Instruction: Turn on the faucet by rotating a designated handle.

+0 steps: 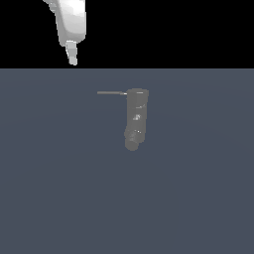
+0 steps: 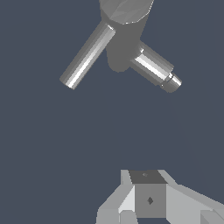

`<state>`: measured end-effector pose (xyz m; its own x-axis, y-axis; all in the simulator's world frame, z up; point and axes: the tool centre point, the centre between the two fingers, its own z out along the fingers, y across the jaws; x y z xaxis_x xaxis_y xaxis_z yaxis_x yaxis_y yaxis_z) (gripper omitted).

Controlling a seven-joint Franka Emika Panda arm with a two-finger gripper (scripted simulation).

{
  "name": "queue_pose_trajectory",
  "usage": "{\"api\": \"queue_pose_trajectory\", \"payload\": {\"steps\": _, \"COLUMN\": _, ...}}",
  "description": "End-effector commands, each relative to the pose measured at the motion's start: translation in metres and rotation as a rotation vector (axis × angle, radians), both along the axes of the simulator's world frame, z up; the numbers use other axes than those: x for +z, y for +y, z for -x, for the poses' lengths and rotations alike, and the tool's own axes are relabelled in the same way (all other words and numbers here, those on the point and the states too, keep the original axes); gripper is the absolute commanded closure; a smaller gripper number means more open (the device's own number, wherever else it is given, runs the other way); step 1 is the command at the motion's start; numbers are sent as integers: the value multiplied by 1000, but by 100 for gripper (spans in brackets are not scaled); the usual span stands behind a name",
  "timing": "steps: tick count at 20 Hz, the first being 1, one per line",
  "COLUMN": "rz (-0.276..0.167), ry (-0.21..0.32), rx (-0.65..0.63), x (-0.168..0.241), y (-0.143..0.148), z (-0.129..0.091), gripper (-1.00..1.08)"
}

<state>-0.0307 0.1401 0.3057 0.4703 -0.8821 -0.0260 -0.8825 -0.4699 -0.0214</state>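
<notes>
The faucet [image 1: 136, 119] is a dull-grey column standing on the flat grey-blue floor, its bent spout end [image 1: 132, 143] pointing toward the camera. The handle [image 1: 111, 93], a thin grey rod, sticks out from the column's top toward the exterior view's left. My gripper [image 1: 73, 58] hangs well above and to the left of the handle, touching nothing. In the wrist view the faucet [image 2: 126, 17], the handle [image 2: 86, 57] and the stepped spout [image 2: 155, 70] lie far ahead of my gripper [image 2: 146, 181]. Its fingers are pressed together with nothing between them.
A flat grey-blue floor [image 1: 59, 188] spreads all around the faucet. The white arm [image 1: 69, 22] comes down from the top of the exterior view against a black background.
</notes>
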Motion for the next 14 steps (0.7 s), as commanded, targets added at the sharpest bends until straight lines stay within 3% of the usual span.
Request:
{"api": "queue_pose_trajectory", "payload": {"steps": 1, "rz": 2, "ry": 1, "rx": -50, "x": -8, "y": 0, "z": -14, "gripper": 108}}
{"api": "queue_pose_trajectory", "payload": {"steps": 14, "rz": 19, "ry": 8, "rx": -342, "x": -58, "y": -17, "z": -93, "gripper": 108}}
